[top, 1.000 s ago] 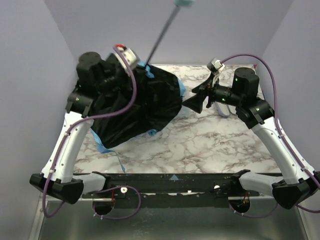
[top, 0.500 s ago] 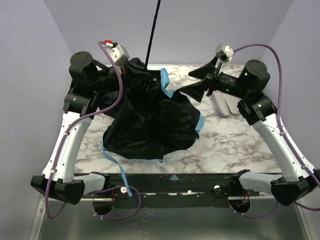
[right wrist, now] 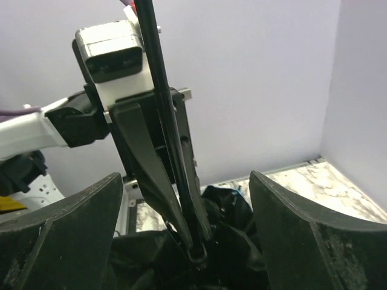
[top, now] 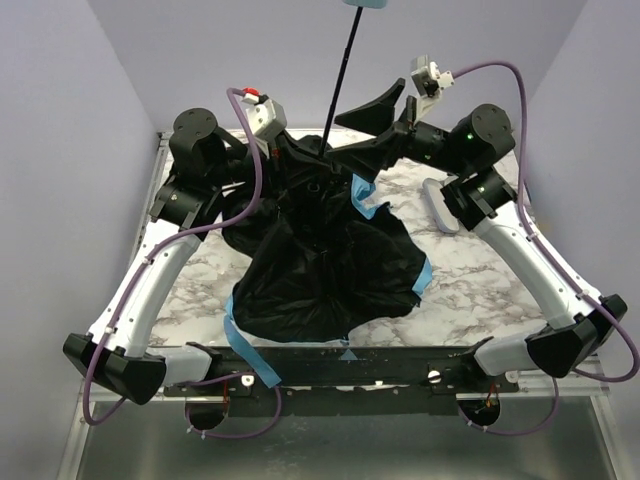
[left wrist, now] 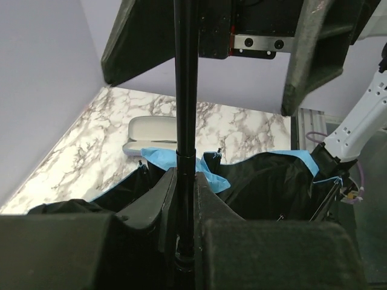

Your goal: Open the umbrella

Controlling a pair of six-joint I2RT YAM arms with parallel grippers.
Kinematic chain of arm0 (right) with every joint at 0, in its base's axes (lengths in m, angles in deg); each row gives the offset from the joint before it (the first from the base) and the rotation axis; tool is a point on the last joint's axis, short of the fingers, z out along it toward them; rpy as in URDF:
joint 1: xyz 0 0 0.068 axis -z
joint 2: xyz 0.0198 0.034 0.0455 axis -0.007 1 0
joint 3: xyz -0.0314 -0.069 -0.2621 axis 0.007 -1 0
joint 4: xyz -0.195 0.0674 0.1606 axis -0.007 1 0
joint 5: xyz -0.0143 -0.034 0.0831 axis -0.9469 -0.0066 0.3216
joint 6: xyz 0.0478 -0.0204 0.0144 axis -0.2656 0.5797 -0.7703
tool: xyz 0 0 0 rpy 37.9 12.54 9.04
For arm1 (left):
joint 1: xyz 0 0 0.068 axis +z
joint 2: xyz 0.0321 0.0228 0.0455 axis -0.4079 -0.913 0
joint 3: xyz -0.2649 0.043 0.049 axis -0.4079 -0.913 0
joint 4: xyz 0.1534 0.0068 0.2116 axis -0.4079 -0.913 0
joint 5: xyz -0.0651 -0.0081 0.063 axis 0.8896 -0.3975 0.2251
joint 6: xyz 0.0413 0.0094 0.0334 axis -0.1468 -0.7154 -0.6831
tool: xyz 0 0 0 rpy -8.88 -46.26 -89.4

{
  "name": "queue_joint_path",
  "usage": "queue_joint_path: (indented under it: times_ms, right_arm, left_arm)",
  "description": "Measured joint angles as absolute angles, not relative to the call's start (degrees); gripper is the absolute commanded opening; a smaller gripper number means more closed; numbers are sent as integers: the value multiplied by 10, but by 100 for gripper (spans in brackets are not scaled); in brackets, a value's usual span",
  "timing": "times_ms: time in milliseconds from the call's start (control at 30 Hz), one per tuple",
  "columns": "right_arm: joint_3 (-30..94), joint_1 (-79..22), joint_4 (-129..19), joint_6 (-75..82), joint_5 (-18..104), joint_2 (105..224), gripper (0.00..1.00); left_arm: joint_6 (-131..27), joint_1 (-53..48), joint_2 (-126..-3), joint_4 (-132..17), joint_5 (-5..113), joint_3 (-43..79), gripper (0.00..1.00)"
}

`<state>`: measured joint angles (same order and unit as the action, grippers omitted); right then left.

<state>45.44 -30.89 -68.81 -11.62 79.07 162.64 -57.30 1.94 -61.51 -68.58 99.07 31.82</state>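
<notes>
The umbrella's canopy (top: 330,260) hangs loose over the table, black on the inside with sky-blue edges. Its thin black shaft (top: 345,70) points up and away to the light-blue handle (top: 365,3) at the top edge. My left gripper (top: 316,152) is shut on the shaft's base just above the canopy; in the left wrist view the fingers (left wrist: 151,205) press the shaft (left wrist: 185,90) from both sides. My right gripper (top: 338,140) is wide open, both jaw tips just short of the shaft, not touching it. In the right wrist view (right wrist: 190,241) the shaft (right wrist: 163,109) runs just ahead of its fingers.
A grey case (top: 440,210) lies on the marble table (top: 480,280) at the back right, also in the left wrist view (left wrist: 151,130). Purple walls close in the left, back and right. A blue strap (top: 245,350) hangs over the table's near edge.
My left gripper has swung the umbrella rightwards and the canopy has sagged toward the near edge. My right gripper rose and moved left until its open jaws are just short of the shaft.
</notes>
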Motion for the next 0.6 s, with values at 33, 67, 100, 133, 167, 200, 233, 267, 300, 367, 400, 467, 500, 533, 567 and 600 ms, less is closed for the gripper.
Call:
queue_joint_path:
  times_ms: [33,67,100,133,167,200,233,267,300,367,400,467,500,533,567,600]
  right_arm:
    - [456,-314,-695,-118,791,1630,77]
    - [457,-320,-701,-121,790,1634,71]
    - [457,-324,-708,-124,789,1636,67]
    - [458,-327,-712,-126,787,1638,64]
    - [460,-330,-718,-128,785,1641,60]
    - [461,-332,-721,-128,783,1642,57]
    - [462,-335,-725,-129,781,1644,50]
    - [463,-337,-727,-130,779,1645,43]
    - [464,-340,-732,-132,777,1645,34]
    - [465,-346,-735,-131,772,1647,9]
    - [467,-348,-736,-130,769,1648,2]
    - [471,-350,-733,-123,759,1651,0]
    - [472,-350,-733,-121,756,1654,0]
    - [474,-349,-733,-121,752,1658,0]
    - [478,-349,-730,-121,750,1662,0]
    - [484,-350,-727,-121,746,1667,0]
  left_arm:
    - [-573,16,-616,-686,991,318,0]
    - [-574,10,-618,-687,991,318,0]
    - [-574,5,-618,-688,991,317,0]
    - [-576,2,-618,-690,990,317,0]
    - [-579,-2,-618,-692,990,316,0]
    - [-583,-5,-618,-693,990,316,0]
    - [-588,-9,-618,-697,989,316,0]
    - [-592,-11,-619,-700,988,316,0]
    - [-597,-12,-619,-706,987,316,0]
    - [-607,-15,-622,-721,985,316,0]
    - [-611,-16,-623,-728,984,316,1]
    - [-619,-16,-628,-739,982,316,15]
    - [-621,-16,-628,-741,980,316,21]
    - [-624,-17,-628,-747,972,316,24]
    - [-628,-17,-628,-749,969,316,26]
    - [-635,-17,-628,-749,963,314,26]
